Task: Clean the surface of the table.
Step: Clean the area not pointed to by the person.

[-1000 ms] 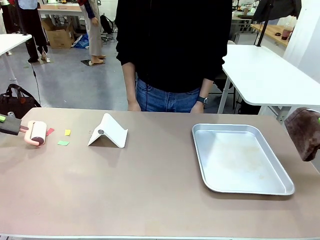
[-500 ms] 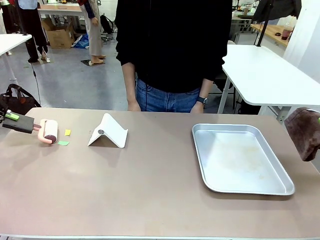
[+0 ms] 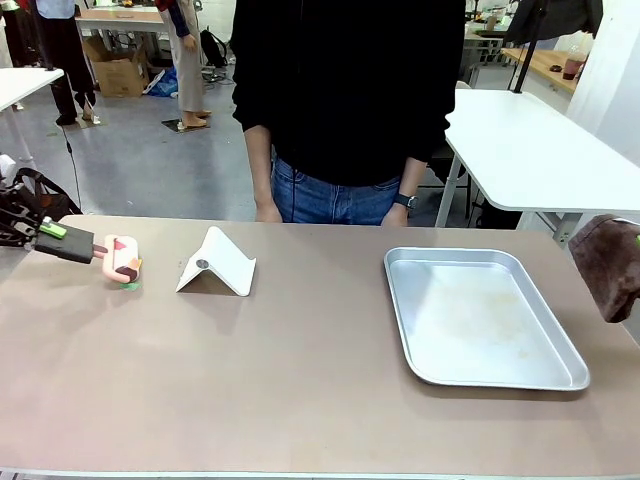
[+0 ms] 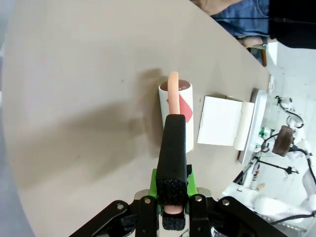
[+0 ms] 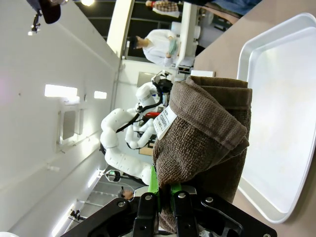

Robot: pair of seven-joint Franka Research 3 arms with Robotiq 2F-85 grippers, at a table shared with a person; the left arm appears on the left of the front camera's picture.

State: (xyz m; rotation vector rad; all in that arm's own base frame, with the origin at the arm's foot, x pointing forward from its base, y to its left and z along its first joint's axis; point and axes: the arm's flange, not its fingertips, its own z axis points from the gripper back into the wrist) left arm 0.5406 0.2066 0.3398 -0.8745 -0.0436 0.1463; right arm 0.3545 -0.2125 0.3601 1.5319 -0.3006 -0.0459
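1 table (image 3: 300, 380), left pincer (image 3: 55, 235) at left edge

The left claw (image 4: 173, 186) and right claw (image 5: 163, 190) are black with green pads. The person (image 3: 350, 130) wears a black top (image 3: 345, 70), blue jeans (image 3: 330, 200) and a dark wristwatch (image 3: 403, 199).

Front camera looks across table (image 3: 300, 400), wrist cameras close, sharing it

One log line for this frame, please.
left gripper shut on lint roller | roller on table, at green scrap, red scrap stuck to it | right gripper shut on brown towel
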